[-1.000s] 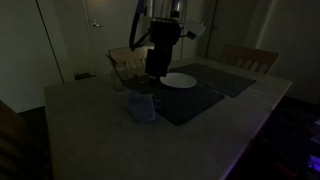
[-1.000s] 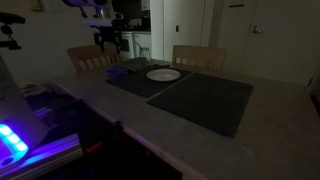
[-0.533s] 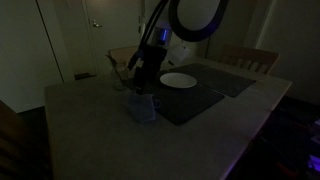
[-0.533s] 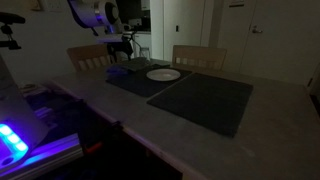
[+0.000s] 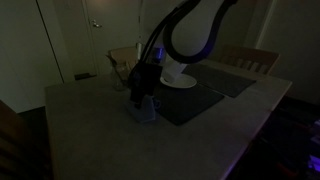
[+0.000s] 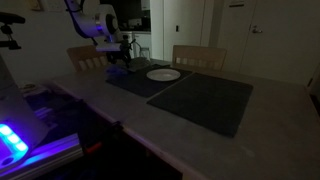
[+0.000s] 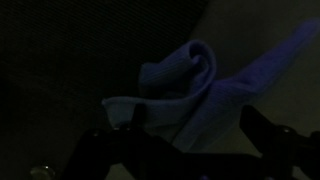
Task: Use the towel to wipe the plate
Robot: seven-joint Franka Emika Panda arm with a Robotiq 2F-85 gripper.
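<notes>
The room is dark. A crumpled blue towel (image 5: 143, 108) lies on the table at the edge of a dark placemat (image 5: 185, 98); it also shows in an exterior view (image 6: 116, 70) and fills the wrist view (image 7: 190, 90). A white plate (image 5: 178, 80) sits on the placemat further back, and it shows in an exterior view (image 6: 163, 74). My gripper (image 5: 140, 92) hangs right over the towel. In the wrist view my gripper (image 7: 185, 130) is open, with its fingers (image 7: 268, 135) standing on either side of the towel's folds.
A second dark placemat (image 6: 205, 98) lies beside the first. Wooden chairs (image 6: 199, 57) stand at the table's far side. A glass (image 5: 116, 75) stands behind the towel. The table edge (image 5: 255, 125) runs close by.
The arm has moved a little toward the towel and lowered, so the gripper now sits just over the towel.
</notes>
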